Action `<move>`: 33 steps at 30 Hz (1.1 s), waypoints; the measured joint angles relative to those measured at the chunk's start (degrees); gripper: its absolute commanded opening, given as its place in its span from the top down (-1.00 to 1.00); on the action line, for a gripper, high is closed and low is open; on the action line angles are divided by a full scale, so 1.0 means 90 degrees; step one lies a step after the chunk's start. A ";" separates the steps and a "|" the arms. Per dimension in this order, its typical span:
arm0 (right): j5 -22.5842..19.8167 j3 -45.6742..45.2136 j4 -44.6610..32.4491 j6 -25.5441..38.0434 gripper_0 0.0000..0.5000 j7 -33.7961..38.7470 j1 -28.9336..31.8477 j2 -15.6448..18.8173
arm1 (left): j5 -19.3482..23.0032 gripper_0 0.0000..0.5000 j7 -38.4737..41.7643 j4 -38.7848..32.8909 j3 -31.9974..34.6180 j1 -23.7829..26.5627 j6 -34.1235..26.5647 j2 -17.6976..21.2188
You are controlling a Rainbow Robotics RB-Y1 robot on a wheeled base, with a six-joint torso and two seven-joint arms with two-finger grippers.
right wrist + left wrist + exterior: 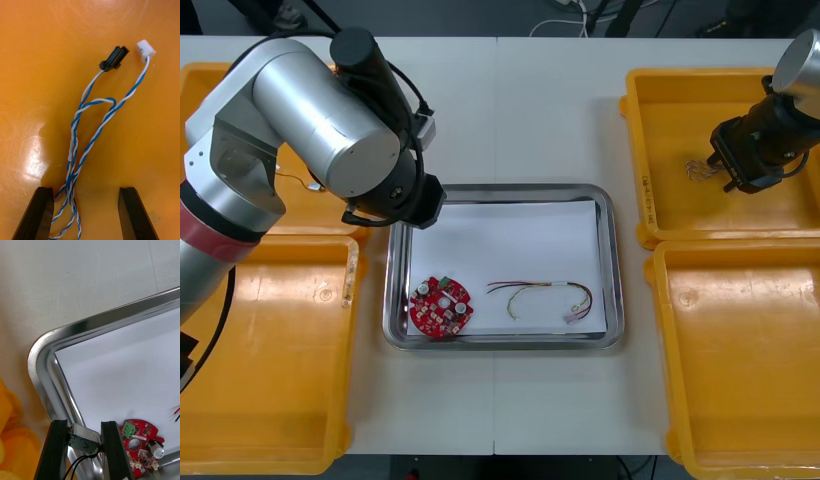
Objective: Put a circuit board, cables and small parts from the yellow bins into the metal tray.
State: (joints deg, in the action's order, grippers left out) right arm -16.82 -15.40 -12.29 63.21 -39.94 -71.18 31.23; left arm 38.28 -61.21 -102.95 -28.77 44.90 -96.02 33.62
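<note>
The left tool (84, 427) is hanging over the far left corner of the metal tray (41, 348). It is pinching a small metal part (83, 437) between its fingers, with thin black leads trailing under it. The part is looking rigid and light but smooth, so I'd guess it could slip if the squeeze eases. Across the desk (510, 100), the right tool (85, 191) is sitting low in the far right yellow bin (680, 90), its fingers spread either side of the twisted blue and white cable (74, 131). That cable is looking limp and featherweight. The bunched strands between the fingers seem the best place to grip, not the plugs at its ends. The circuit board (442, 308) and a red and yellow cable (540, 292) are already lying in the tray.
</note>
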 measured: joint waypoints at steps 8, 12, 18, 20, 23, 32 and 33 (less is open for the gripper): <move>-0.0097 0.0000 0.0008 -0.0020 0.86 0.0000 0.0000 0.0000 | -0.0199 1.00 0.0042 0.0732 -0.0310 0.0063 0.0518 -0.0278; -0.0173 0.0000 0.0010 -0.0074 1.00 0.0000 0.0000 0.0000 | -0.0276 1.00 0.0042 0.1122 -0.0463 0.0127 0.0850 -0.0388; -0.0230 0.0000 0.0010 -0.0081 1.00 0.0000 0.0000 0.0000 | -0.0290 1.00 0.0042 0.1512 -0.0703 0.0197 0.1203 -0.0433; -0.0231 0.0000 0.0010 -0.0081 1.00 0.0000 0.0000 0.0000 | -0.0299 1.00 0.0042 0.1541 -0.0747 0.0197 0.1230 -0.0433; -0.0231 0.0000 0.0009 -0.0081 1.00 0.0000 0.0000 0.0000 | -0.0305 0.99 0.0042 0.1554 -0.0787 0.0197 0.1232 -0.0433; -0.0202 0.0015 -0.0530 0.0810 1.00 -0.0003 0.0002 0.0000 | -0.0305 -0.84 0.0042 0.1558 -0.0799 0.0197 0.1235 -0.0434; -0.0185 0.0030 -0.0686 0.0963 1.00 -0.0004 0.0002 0.0000 | -0.0305 -1.00 0.0042 0.1558 -0.0799 0.0197 0.1235 -0.0434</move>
State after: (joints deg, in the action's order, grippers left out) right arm -18.48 -15.13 -18.46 71.88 -39.97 -71.16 31.23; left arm 35.53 -60.84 -88.93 -35.97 46.67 -84.91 29.72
